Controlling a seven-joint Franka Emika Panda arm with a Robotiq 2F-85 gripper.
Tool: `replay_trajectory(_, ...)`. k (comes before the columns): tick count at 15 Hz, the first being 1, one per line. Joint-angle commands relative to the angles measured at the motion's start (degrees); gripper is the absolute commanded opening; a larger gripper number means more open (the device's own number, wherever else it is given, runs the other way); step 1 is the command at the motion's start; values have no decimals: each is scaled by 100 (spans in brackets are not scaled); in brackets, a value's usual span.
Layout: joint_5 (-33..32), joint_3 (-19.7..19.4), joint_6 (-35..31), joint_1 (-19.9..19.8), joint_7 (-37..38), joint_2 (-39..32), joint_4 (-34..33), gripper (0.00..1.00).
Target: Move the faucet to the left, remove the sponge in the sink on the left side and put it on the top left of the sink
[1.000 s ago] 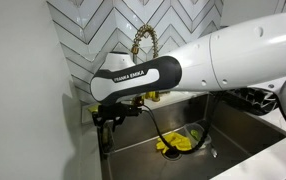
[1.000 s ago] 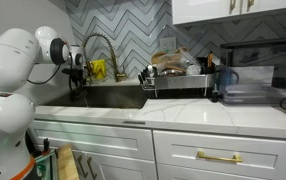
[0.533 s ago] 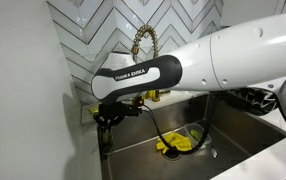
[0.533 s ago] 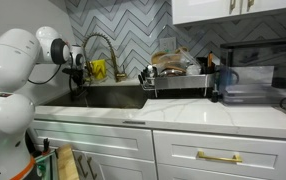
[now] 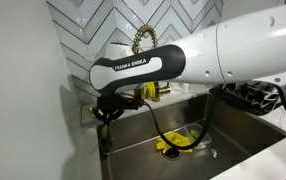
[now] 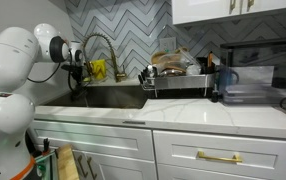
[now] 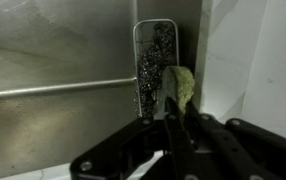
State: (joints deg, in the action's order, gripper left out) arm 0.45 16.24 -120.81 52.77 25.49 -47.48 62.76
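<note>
In the wrist view my gripper [image 7: 175,110] is shut, with its two dark fingers close together on a thin yellow-green sponge [image 7: 182,86] that sticks out past the tips. It hangs at the left end of the steel sink [image 7: 43,50], next to the white wall. In both exterior views the gripper [image 5: 105,118] [image 6: 76,78] points down over the sink's left rim; the sponge is hard to make out there. The gold spring faucet [image 5: 143,40] [image 6: 101,45] stands behind the sink, just right of the gripper.
A steel mesh holder with a metal scrubber [image 7: 155,62] hangs on the sink wall beside the sponge. A yellow cloth-like thing [image 5: 180,140] lies on the sink floor. A dish rack [image 6: 178,72] stands right of the sink. The white side wall [image 5: 23,90] is close by.
The arm's wrist link has lifted and tilted a little in an exterior view; the gripper stays at the sink's left end.
</note>
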Motion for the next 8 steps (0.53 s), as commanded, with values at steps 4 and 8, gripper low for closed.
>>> replay_trajectory(4, 286, 184, 854, -108, -101, 113, -243, 3)
replay_trajectory(8, 321, 203, 1474, -47, 86, 320, -325, 3)
